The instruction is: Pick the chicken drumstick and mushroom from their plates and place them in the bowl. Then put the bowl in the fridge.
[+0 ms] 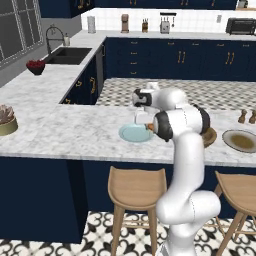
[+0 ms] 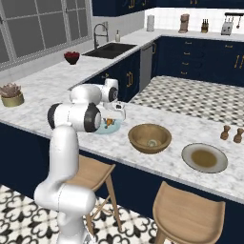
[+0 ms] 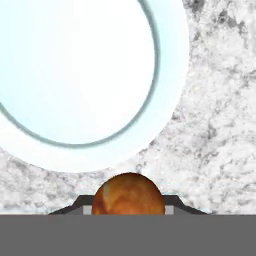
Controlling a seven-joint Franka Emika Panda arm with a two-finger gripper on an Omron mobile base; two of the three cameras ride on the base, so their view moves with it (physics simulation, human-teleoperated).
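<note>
A marble counter (image 1: 75, 125) is spread across the middle of both base views, with navy cabinets (image 1: 180, 57) behind it in the upper part of the frames. Two wooden stools (image 1: 136, 187) are seen below the counter edge in the lower half of the left base view. The wooden bowl (image 2: 149, 137) is set at the centre of the right base view, and a small pale lump, taken to be the mushroom (image 2: 152, 142), is seen at its bottom. The grey-rimmed plate (image 2: 204, 157) with a brownish centre is placed right of the bowl, lower right of centre. The light blue plate (image 2: 106, 127) is found left of the bowl, partly covered by the arm; in the hand view its bare surface (image 3: 75, 70) takes up the upper left. A sink (image 1: 67, 55) and a dark bowl of red fruit (image 1: 35, 66) are seen in the upper left of the left base view, and a potted succulent (image 1: 7, 120) at its left edge. Two small shakers (image 2: 231, 134) are placed at the right edge of the right base view. The gripper (image 3: 128, 210) is shown at the bottom centre of the hand view with its jaws drawn in narrow, clamped on the orange-brown chicken drumstick (image 3: 128, 195), which is held over the counter just beside the blue plate's rim.
</note>
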